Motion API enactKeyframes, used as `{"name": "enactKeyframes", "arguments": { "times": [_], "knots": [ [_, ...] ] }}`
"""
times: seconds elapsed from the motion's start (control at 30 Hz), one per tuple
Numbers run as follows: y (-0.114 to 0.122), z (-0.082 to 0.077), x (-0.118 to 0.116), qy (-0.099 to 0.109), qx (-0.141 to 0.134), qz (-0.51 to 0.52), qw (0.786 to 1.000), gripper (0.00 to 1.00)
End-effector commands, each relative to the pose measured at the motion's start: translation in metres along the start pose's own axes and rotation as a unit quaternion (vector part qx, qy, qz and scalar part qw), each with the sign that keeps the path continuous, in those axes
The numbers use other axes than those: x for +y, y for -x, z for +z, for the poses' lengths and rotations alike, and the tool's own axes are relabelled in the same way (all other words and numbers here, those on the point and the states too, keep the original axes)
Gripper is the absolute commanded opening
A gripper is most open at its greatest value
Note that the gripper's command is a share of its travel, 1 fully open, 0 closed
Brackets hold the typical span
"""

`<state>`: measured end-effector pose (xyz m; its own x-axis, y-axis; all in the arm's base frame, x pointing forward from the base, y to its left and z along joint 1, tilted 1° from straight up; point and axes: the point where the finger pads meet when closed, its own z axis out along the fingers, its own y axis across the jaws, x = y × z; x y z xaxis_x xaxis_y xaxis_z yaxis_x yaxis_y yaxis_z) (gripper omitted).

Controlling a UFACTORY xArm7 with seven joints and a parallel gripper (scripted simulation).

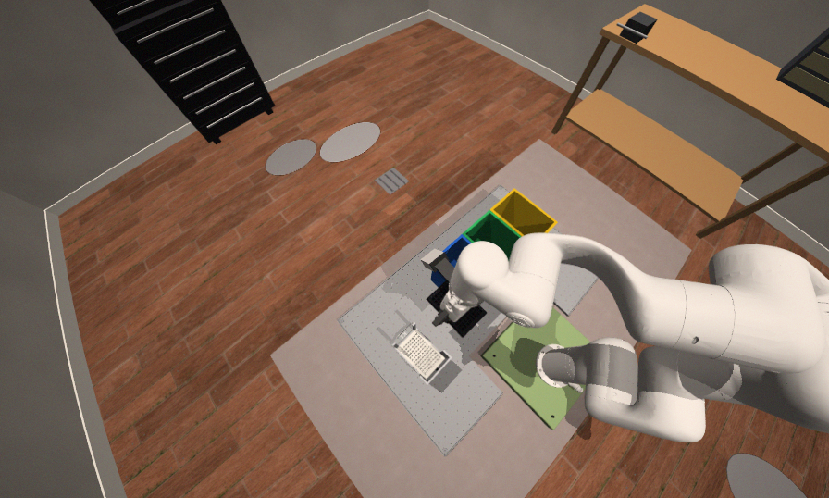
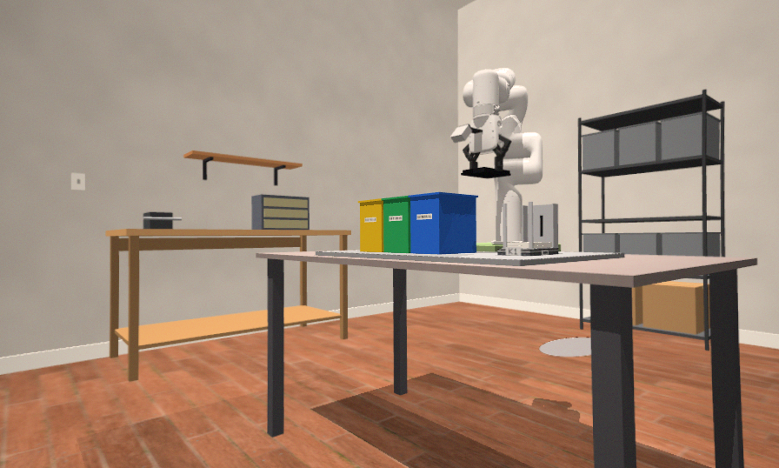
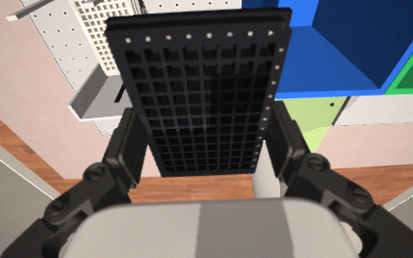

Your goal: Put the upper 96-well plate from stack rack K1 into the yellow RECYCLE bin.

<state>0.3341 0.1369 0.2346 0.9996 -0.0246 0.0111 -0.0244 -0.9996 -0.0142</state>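
End effector (image 2: 485, 158) clamped on black plate (image 2: 485, 172), level; carry high past blue bin (image 2: 442, 223) and green to yellow bin (image 2: 371, 226).

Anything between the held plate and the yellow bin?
The gripper holds the black plate above rim height, beside the blue bin. The blue and green bin lie between it and the yellow bin; nothing visible blocks passing above them.
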Motion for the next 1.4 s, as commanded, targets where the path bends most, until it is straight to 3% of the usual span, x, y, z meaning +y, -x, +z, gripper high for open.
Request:
{"name": "enactKeyframes", "arguments": {
  "times": [0.0,1.37],
  "knots": [
    [-0.002,-0.001,0.005,-0.001,0.002,0.0,1.0,0.0],
    [-0.019,0.003,0.127,0.0,0.002,0.0,1.0,0.0]
  ]
}}
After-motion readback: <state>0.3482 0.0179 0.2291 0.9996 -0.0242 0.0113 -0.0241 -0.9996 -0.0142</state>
